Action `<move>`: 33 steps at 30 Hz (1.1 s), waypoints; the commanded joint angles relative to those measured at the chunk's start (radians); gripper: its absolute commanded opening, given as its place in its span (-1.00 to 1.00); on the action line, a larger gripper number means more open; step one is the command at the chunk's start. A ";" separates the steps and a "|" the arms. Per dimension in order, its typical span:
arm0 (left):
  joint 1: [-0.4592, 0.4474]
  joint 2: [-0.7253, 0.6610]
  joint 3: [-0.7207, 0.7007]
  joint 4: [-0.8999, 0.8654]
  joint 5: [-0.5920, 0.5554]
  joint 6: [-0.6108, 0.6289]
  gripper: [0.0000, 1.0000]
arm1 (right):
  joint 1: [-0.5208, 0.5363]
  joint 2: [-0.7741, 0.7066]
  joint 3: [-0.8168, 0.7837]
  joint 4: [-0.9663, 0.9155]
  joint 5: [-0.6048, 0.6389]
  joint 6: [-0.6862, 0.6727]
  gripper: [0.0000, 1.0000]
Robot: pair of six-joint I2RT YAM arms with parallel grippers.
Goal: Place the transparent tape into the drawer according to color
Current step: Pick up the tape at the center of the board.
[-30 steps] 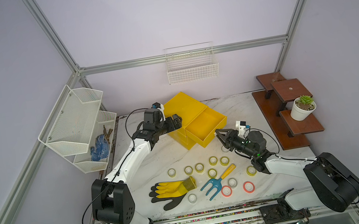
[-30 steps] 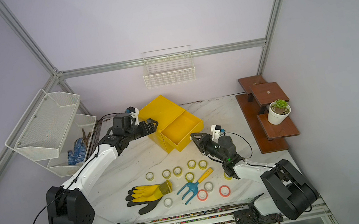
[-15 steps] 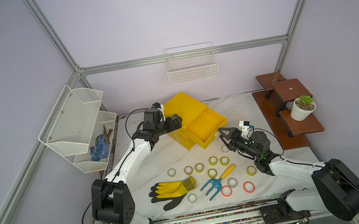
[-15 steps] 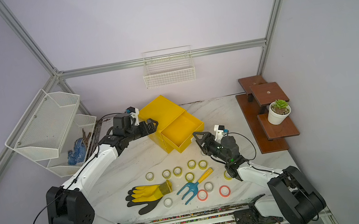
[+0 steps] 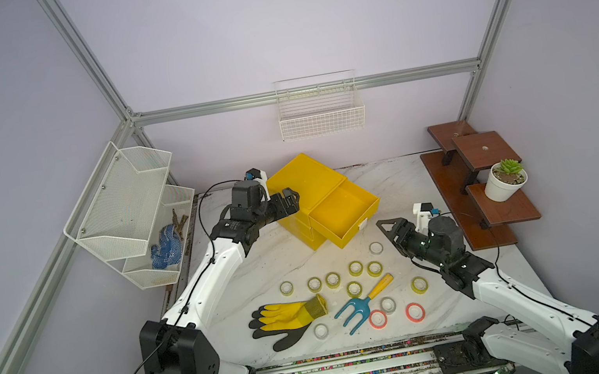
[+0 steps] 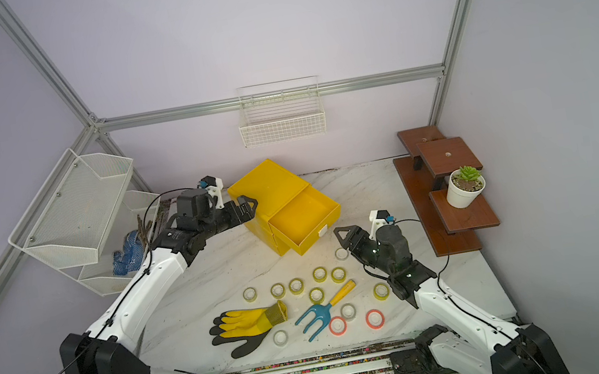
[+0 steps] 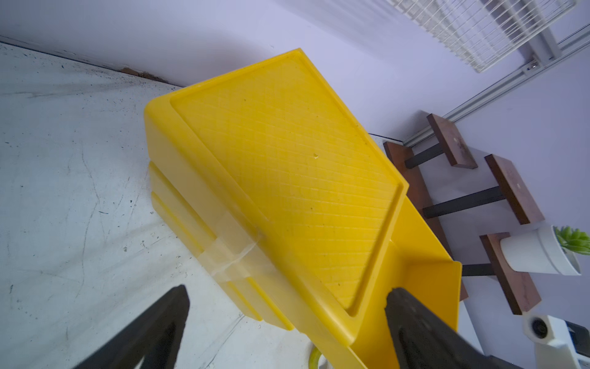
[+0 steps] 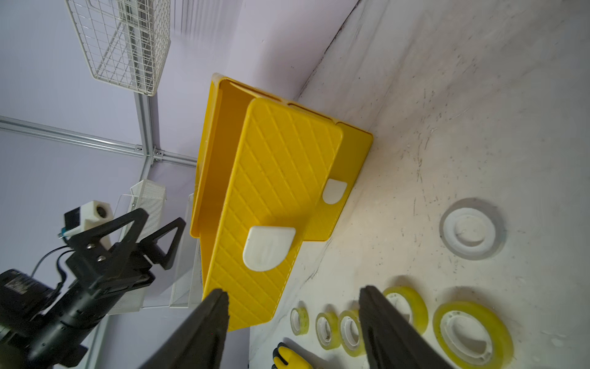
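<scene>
Right jaws are parted and empty, two black wedge fingers (image 8: 204, 332) aimed at the top drawer (image 5: 343, 209). It is pulled out of the yellow cabinet (image 5: 305, 181): diamond-ribbed plastic front, smooth bare floor inside. Left jaws are spread wide as well, gripping nothing, and the cabinet's near top edge sits between them; whether they touch it, I can't tell. Two rounded white tab handles (image 8: 268, 247) show in the right wrist view. The third is out of sight, and in both top views the open drawer largely covers the lower fronts. A patch of clear film (image 7: 230, 252) is stuck across the cabinet's side seams.

Now the tape rolls, all lying flat on the marbled white bench (image 5: 260, 260) in front of the cabinet. Twelve glossy rings with white cores: seven yellow-green (image 5: 332, 279), three clear-whitish (image 5: 376, 248), two red-orange (image 5: 414, 312). One whitish roll lies near the right jaws. Among them are one yellow-and-black glove (image 5: 291, 317) and one blue three-pronged hand fork (image 5: 357, 308) with a yellow handle. In the right wrist view a finger cuts off part of one yellow-green roll (image 8: 412, 306).
</scene>
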 commanded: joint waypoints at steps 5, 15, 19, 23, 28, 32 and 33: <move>0.000 -0.198 -0.184 -0.006 -0.014 -0.005 1.00 | -0.006 -0.079 0.054 -0.328 0.132 -0.225 0.39; 0.000 -0.274 -0.260 -0.050 -0.010 0.013 1.00 | -0.006 -0.108 0.007 -0.523 0.208 -0.283 0.39; 0.001 -0.267 -0.244 -0.076 -0.030 0.037 1.00 | -0.007 -0.062 0.009 -0.592 0.228 -0.298 0.37; 0.001 -0.264 -0.243 -0.087 -0.044 0.044 1.00 | -0.007 0.011 0.023 -0.643 0.222 -0.331 0.35; 0.002 -0.259 -0.248 -0.090 -0.045 0.051 1.00 | -0.006 0.087 0.057 -0.719 0.227 -0.371 0.35; 0.002 -0.259 -0.250 -0.090 -0.051 0.053 1.00 | -0.003 0.084 0.064 -0.764 0.278 -0.386 0.36; 0.002 -0.257 -0.250 -0.091 -0.050 0.053 1.00 | -0.003 0.082 0.063 -0.777 0.294 -0.386 0.37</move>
